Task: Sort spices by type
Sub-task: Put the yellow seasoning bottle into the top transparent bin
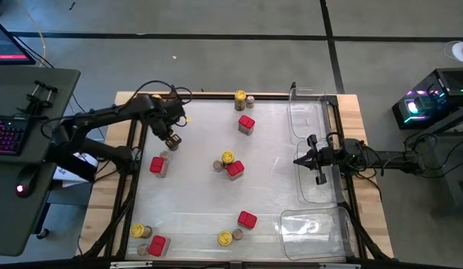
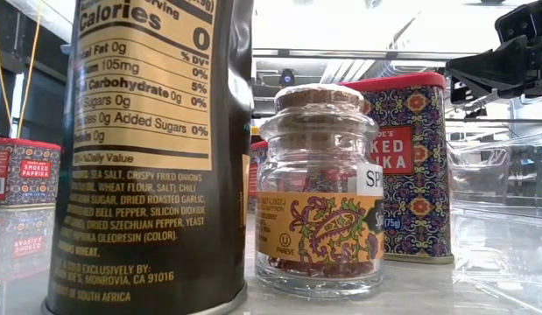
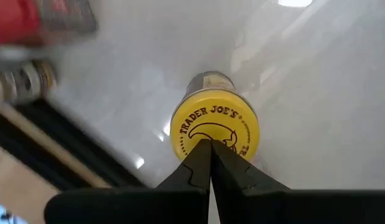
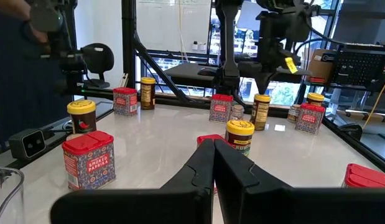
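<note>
Nearest the low camera stands a tall dark jar (image 2: 148,149), label turned this way, with a small cork-topped glass jar (image 2: 319,188) just beside it and a red tin (image 2: 411,166) behind. Seen from above, the spices lie scattered over the bench (image 1: 194,202) in mixed clusters: a yellow-lidded jar (image 1: 227,158) and a red tin (image 1: 235,169) touching at centre, a trio at 12 o'clock, another red tin (image 1: 247,219) toward 6 o'clock, more at 7 and 9 o'clock. Sorting has hardly started, I judge. The left pincer (image 1: 172,141) hangs at 10 o'clock, fingers pressed together, holding nothing; its wrist view looks straight down on a yellow lid (image 3: 214,129). The right pincer (image 1: 319,178) is likewise closed and empty, at 3 o'clock over a clear tray (image 1: 310,101). A second clear tray (image 1: 315,235) sits at 5 o'clock; both trays look empty. The glass jars are likely stiff, smooth and breakable, best taken across the body below the lid; the tins seem light and rigid, with flat sides offering a sure hold.
</note>
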{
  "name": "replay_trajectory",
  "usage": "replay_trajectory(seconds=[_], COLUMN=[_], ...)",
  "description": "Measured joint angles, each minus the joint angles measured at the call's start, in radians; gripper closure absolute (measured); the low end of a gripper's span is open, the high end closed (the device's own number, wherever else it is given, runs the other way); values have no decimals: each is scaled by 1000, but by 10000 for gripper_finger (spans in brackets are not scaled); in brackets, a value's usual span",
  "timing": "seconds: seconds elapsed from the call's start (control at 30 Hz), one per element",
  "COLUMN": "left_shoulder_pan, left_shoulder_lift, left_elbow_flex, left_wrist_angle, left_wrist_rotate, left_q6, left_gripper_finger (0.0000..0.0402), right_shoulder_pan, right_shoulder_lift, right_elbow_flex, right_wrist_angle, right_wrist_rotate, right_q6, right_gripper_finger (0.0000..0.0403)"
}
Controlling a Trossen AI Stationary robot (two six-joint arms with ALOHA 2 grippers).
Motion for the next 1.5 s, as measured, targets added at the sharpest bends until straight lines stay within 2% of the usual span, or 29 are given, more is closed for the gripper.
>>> replay_trajectory(seconds=[0.23, 0.37, 0.6, 0.9, 1.23, 1.5], left_shoulder_pan=[-5, -9, -71, -172, -245, -282], left_shoulder_lift=[62, 99, 194, 216, 303, 425], left_elbow_flex=[66, 102, 112, 102, 103, 107], left_wrist_angle=[142, 224, 336, 616, 903, 1136], left_wrist_rotate=[11, 52, 66, 190, 174, 235], left_q6=[18, 18, 1, -132, -244, -340], left_gripper_finger=[401, 401, 401, 401, 401, 401], right_shoulder_pan=[0, 0, 0, 0, 0, 0], right_shoulder_lift=[0, 1, 1, 1, 3, 9], right_elbow_flex=[0, 0, 0, 0, 0, 0], right_wrist_angle=[0, 0, 0, 0, 0, 0], right_wrist_rotate=[0, 0, 0, 0, 0, -2], right_q6=[0, 0, 0, 0, 0, 0], right_gripper_finger=[402, 402, 402, 402, 402, 402])
